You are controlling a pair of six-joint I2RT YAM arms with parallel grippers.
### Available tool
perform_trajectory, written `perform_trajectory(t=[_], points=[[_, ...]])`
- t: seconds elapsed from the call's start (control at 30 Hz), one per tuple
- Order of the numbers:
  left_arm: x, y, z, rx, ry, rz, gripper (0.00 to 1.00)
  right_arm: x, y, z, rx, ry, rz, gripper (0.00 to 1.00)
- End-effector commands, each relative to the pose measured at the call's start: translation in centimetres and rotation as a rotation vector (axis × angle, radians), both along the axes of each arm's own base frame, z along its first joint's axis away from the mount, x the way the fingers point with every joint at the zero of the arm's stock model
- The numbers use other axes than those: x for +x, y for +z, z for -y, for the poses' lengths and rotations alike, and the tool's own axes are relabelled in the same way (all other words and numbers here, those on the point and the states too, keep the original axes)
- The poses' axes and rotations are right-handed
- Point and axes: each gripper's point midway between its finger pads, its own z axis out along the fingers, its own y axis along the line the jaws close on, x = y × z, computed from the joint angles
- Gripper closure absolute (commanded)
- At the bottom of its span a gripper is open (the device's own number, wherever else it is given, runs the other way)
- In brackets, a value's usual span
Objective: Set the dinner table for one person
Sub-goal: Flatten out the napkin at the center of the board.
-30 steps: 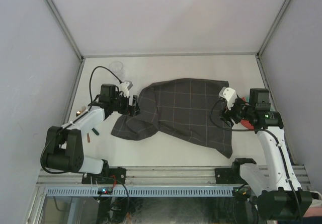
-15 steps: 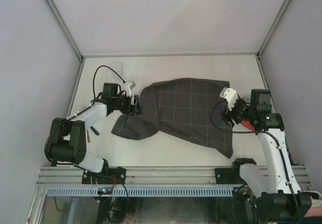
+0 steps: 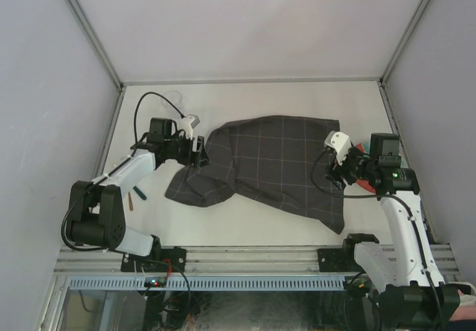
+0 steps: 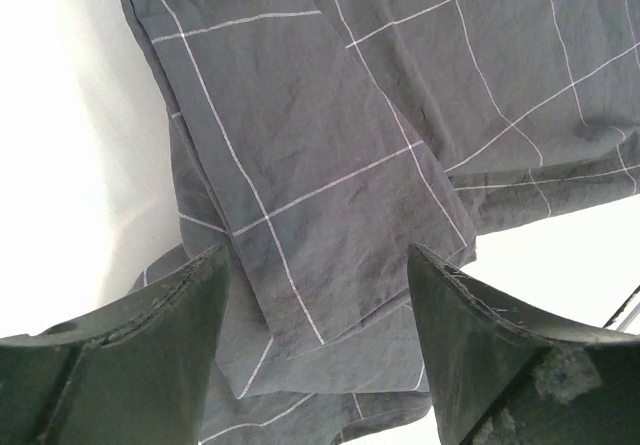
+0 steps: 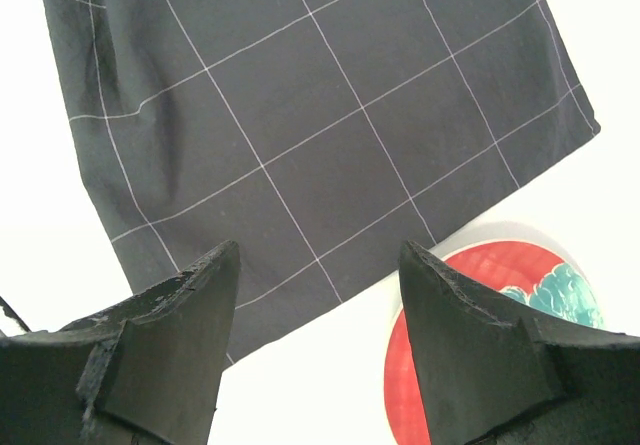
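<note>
Hovering with its fingers spread, the left gripper (image 4: 318,260) straddles a folded-over edge of the dark grey checked cloth (image 4: 420,75) without pinching it. The fabric lies slack beneath and between the two jaws. Over the last second this arm has crept a little toward twelve o'clock along the cloth's nine o'clock edge, while the cloth itself has not shifted. I judge this to be an approach being lined up, not a pull.

The right gripper (image 5: 318,255) is likewise spread and holds nothing. It hangs over the cloth's three o'clock edge and has hardly moved. Just past that edge, toward four o'clock, sits a red plate (image 5: 480,345) with a teal pattern, partly cut off in the wrist view.

Outward again, the cloth lies rumpled across the middle of the dinner table (image 3: 245,97), bunched and doubled toward eight o'clock and flatter toward two. The off-white tabletop runs out to the grey rails on every side. The task looks to be at an early stage — the cloth is not yet spread flat, and the plate is not yet on it.
</note>
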Motion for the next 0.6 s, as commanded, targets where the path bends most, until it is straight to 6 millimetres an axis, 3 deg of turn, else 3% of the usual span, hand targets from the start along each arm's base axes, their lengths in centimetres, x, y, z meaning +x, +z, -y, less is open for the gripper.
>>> perform_trajectory(t=[0.0,0.37,0.57], points=[[-0.4,0.8,0.2,-0.007,-0.025,0.034,0.24,0.2,0.8,-0.4,0.016,0.026,0.048,0.35],[-1.4,-1.4,0.4,-0.011,-0.038,-0.042,0.25,-0.3,0.8,-0.6,0.018,0.039,0.044,0.35],[-1.4,-1.7,1.1,-0.055,-0.056,-0.069,0.27,-0.3,0.8,-0.6,0.018,0.041,0.041,0.35]])
